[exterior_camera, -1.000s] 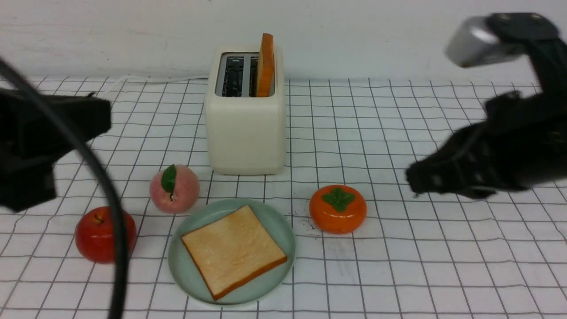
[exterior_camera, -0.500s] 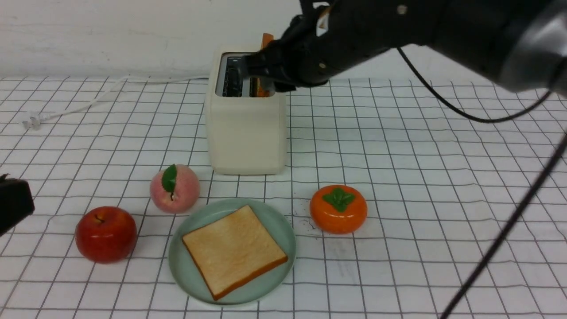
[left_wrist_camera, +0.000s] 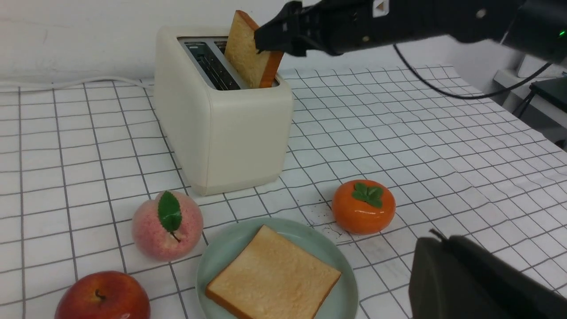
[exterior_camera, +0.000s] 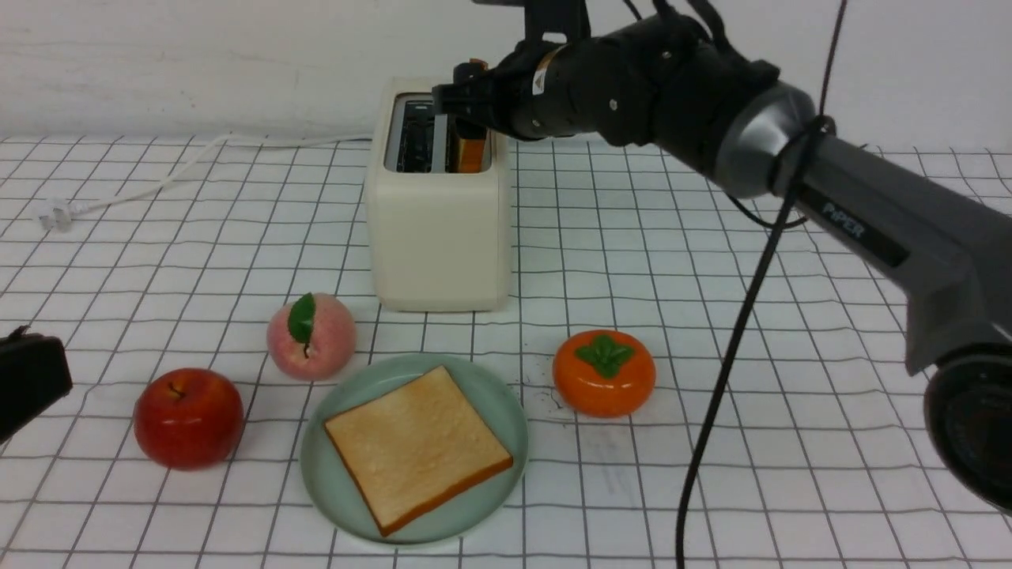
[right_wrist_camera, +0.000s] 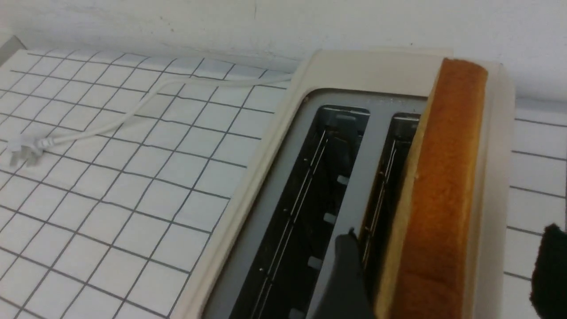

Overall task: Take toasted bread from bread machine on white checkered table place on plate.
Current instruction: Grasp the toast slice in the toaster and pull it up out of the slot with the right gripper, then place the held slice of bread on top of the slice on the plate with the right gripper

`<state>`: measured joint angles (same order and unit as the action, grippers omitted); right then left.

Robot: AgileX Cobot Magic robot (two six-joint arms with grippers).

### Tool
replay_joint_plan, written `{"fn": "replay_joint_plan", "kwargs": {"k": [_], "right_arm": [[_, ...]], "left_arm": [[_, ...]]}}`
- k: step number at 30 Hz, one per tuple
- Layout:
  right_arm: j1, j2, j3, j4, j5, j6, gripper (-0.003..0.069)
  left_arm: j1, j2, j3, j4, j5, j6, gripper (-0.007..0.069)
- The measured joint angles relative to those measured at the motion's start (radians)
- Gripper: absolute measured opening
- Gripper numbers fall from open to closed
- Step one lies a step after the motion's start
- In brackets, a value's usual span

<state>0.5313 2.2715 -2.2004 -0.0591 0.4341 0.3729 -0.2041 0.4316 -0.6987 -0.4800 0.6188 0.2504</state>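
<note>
A white checkered table (exterior_camera: pixel 791 474) fills the scene. Nearest the camera sits a pale green plate (exterior_camera: pixel 340 482), and a flat toast slice (exterior_camera: pixel 417 446) lies on it, turned at an angle. To the left of the plate rests a red apple (exterior_camera: pixel 188 417). At the far left edge, high over the cloth, hangs the left gripper (exterior_camera: pixel 24 383), a black block with its jaws pressed together and nothing in them.

Just behind the plate are a pink peach (exterior_camera: pixel 311 337) with a green leaf, on the left, and an orange persimmon (exterior_camera: pixel 603 373), on the right.

Farther back stands the cream bread machine (exterior_camera: pixel 439 229). A standing toast slice (left_wrist_camera: pixel 248 53) rises upright out of the slot on the robot's right side. The right arm reaches in from the right, and the right gripper (right_wrist_camera: pixel 449 248) hovers at the toaster's top with its jaws spread wide. One of its fingers (right_wrist_camera: pixel 345 274) sits over the grey strip between the two slots, close beside the slice's pale face. The other finger is beyond the toaster's outer edge, clear of the slice.

A white power cord (exterior_camera: pixel 158 178) trails from behind the toaster to the left, before a plain white wall.
</note>
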Motion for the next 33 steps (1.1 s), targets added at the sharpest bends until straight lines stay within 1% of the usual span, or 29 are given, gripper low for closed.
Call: {"fn": "replay_joint_plan", "kwargs": {"k": [2,4,5,6,7,8,9,10,12,19,23,25,27,28,29,30,31,32,33], "right_arm": [[-0.001,0.012,0.0,0.0,-0.02,0.005,0.044],[-0.001,0.021,0.0,0.002,-0.045,0.006,0.0367],[-0.001,0.022,0.0,0.002,-0.047,0.006,0.0353],[-0.001,0.022,0.0,0.003,-0.055,0.007,0.03],[-0.001,0.022,0.0,0.003,-0.058,0.009,0.0268],[-0.002,0.022,-0.001,0.004,-0.06,0.017,0.0222],[-0.002,0.022,-0.001,0.004,-0.06,0.019,0.0214],[-0.006,0.022,-0.002,0.008,-0.062,0.026,0.0158],[-0.012,0.022,-0.002,0.013,-0.065,0.03,0.0126],[-0.013,-0.009,-0.006,0.015,-0.064,0.03,0.0126],[-0.009,-0.117,-0.006,0.014,-0.005,0.025,0.0126],[0.001,-0.203,-0.007,0.014,0.056,-0.006,0.0126],[0.017,-0.291,-0.009,0.025,0.14,-0.078,0.0126],[0.031,-0.342,-0.01,0.045,0.207,-0.147,0.0126],[0.036,-0.374,-0.011,0.059,0.258,-0.189,0.0126],[0.038,-0.389,-0.012,0.069,0.285,-0.2,0.0126],[0.045,-0.445,-0.012,0.107,0.406,-0.284,0.0126],[0.046,-0.451,-0.012,0.117,0.423,-0.304,0.0126],[0.045,-0.507,-0.003,0.147,0.569,-0.373,0.0126]], "left_arm": [[0.0,0.0,0.0,0.0,0.0,0.0,-0.0013],[0.0,0.0,0.0,0.0,0.0,0.0,-0.0013],[0.0,0.0,0.0,0.0,0.0,0.0,-0.0013],[0.0,0.0,0.001,0.0,-0.001,0.0,-0.0013],[0.0,0.0,0.001,0.0,-0.001,0.0,-0.0013],[0.0,0.0,0.001,0.0,-0.001,0.0,-0.0013],[0.0,0.0,0.001,0.0,-0.001,0.0,-0.0013],[0.0,0.0,0.001,0.0,-0.001,0.0,-0.0013],[0.0,0.0,0.001,0.0,-0.002,0.0,-0.0013],[0.0,0.0,0.001,0.0,-0.004,0.0,-0.0013],[0.0,0.0,0.001,0.0,-0.011,0.0,-0.0013],[0.0,0.0,0.001,0.0,-0.011,0.0,-0.0013],[0.0,0.0,0.001,0.0,-0.011,0.0,-0.0013],[0.0,0.0,0.001,0.0,-0.009,0.0,-0.0013],[0.0,0.0,0.001,0.0,-0.006,0.0,-0.0013],[0.0,0.0,0.001,0.0,-0.006,0.0,-0.0013],[0.0,0.0,0.001,0.001,0.005,0.0,-0.0013],[0.0,0.0,0.001,0.001,0.006,0.0,-0.0013],[0.0,0.0,0.001,0.001,0.019,0.0,-0.0013]]}}
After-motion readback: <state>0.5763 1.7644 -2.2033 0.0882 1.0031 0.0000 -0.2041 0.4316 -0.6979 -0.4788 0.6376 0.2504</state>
